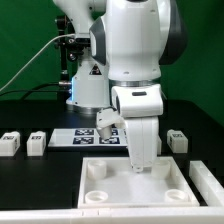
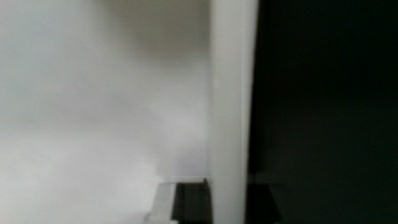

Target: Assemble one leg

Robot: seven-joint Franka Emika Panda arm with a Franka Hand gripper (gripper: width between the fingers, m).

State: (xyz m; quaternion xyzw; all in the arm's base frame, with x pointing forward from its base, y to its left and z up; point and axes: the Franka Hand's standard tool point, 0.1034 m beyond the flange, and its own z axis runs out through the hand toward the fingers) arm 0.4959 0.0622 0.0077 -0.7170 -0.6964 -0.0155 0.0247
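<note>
My gripper point(image 1: 141, 130) hangs straight down over the large white slab point(image 1: 110, 185) and is shut on its far raised rim. My fingertips are at the slab's far part, between the two far corner sockets. In the wrist view the rim point(image 2: 231, 100) runs as a narrow white strip away from the gripper point(image 2: 231, 205), with a dark finger on each side of it. The slab point(image 2: 89, 110) fills one side of that view, and dark table fills the other.
Two loose legs point(image 1: 10, 142) point(image 1: 37, 141) lie on the black table at the exterior view's left and one more leg point(image 1: 178, 138) at its right. The marker board point(image 1: 90, 136) lies behind the slab. The robot's base point(image 1: 85, 90) stands at the back.
</note>
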